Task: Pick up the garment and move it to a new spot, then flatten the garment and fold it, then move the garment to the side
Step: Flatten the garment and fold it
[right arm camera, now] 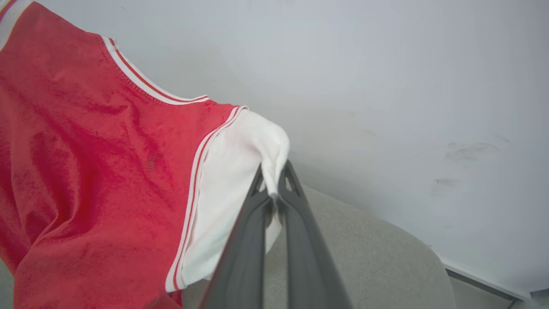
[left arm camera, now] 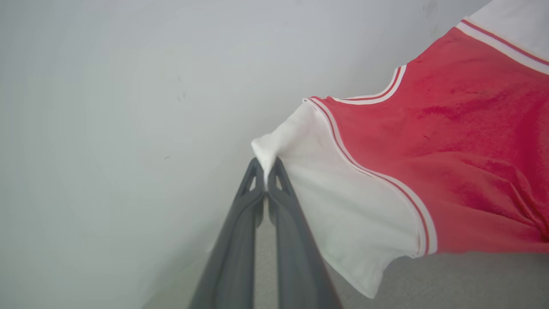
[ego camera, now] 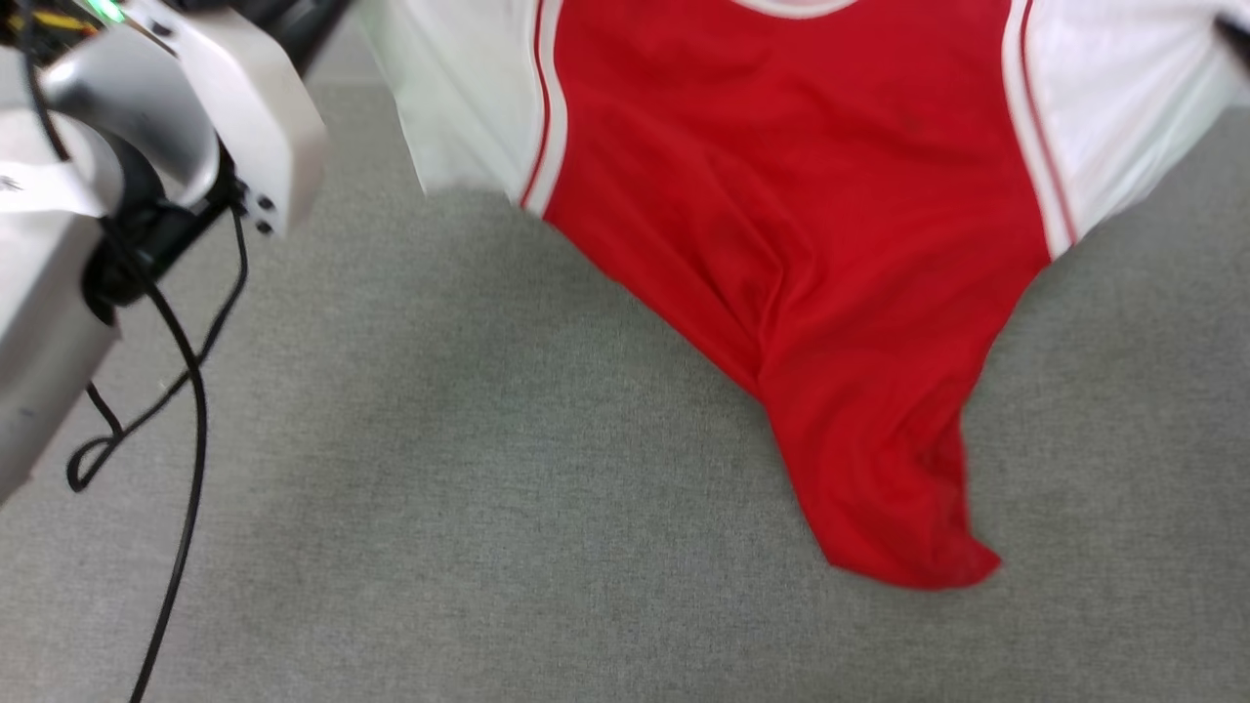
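Observation:
The garment (ego camera: pixel 830 244), a red jersey with white sleeves and red-white striped trim, hangs stretched above the grey table (ego camera: pixel 439 488), its red hem drooping to a point that touches the surface. In the left wrist view my left gripper (left arm camera: pixel 266 165) is shut on the tip of one white sleeve of the garment (left arm camera: pixel 450 150). In the right wrist view my right gripper (right arm camera: pixel 272 171) is shut on the tip of the other white sleeve of the garment (right arm camera: pixel 85 150). The plain red side faces the cameras; lettering is hidden.
A pale arm segment (ego camera: pixel 146 127) with a black cable (ego camera: pixel 186 391) hanging from it sits at the head view's upper left. A white wall (right arm camera: pixel 407 86) stands behind the table's rounded edge (right arm camera: pixel 429 253).

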